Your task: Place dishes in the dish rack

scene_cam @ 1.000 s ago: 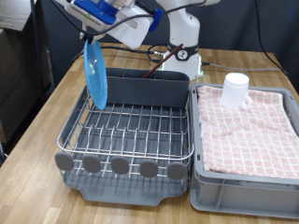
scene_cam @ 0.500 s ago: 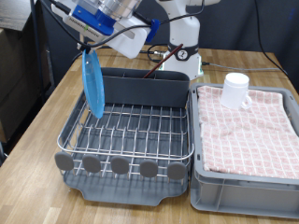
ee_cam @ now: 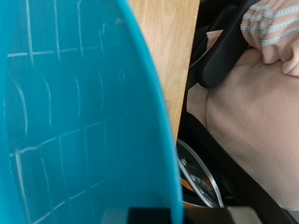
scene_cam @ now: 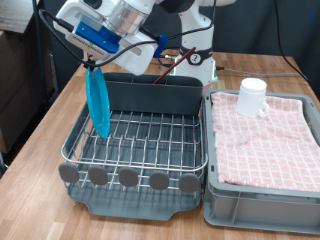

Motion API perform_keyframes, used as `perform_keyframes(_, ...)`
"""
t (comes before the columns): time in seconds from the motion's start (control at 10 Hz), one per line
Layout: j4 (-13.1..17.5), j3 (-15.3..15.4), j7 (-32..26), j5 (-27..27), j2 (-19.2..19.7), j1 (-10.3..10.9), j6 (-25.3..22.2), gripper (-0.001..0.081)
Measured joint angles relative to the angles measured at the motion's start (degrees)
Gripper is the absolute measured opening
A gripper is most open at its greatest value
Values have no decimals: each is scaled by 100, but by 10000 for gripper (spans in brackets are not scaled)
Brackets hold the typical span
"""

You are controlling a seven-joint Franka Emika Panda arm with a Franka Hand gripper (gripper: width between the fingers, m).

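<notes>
Plate: the light-blue plate [scene_cam: 98,104] hangs on edge over the left side of the dish rack [scene_cam: 140,140], its lower rim down at the wires, apart or touching I cannot tell.
Plate shape: round, flat, glossy; from the exterior view it reads as a thin upright blade, long axis vertical, leaning slightly. In the wrist view the plate [ee_cam: 75,112] fills most of the picture, reflections of a grid on its smooth face.
Gripper: the gripper [scene_cam: 95,62] sits at the plate's top edge, up at the exterior view's top left; the jaws are clamped on that rim.
Rack: silver wire grid, dark grey caddy [scene_cam: 155,92] along the far side, 5 round grey end caps [scene_cam: 128,177] along the near edge, grey tray beneath.
Spoon: reddish-brown wooden spoon [scene_cam: 166,65] stands in the caddy, handle tilted.
Cup: small white cylindrical cup [scene_cam: 252,96] sits on the pink checked cloth [scene_cam: 265,140] in the grey bin [scene_cam: 262,205], right of the rack.
Table: pale wood table [scene_cam: 40,150].
</notes>
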Motion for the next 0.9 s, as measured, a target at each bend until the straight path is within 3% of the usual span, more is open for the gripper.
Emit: perform_keyframes(0.9,-322,-81,360,5,241,0,467,19)
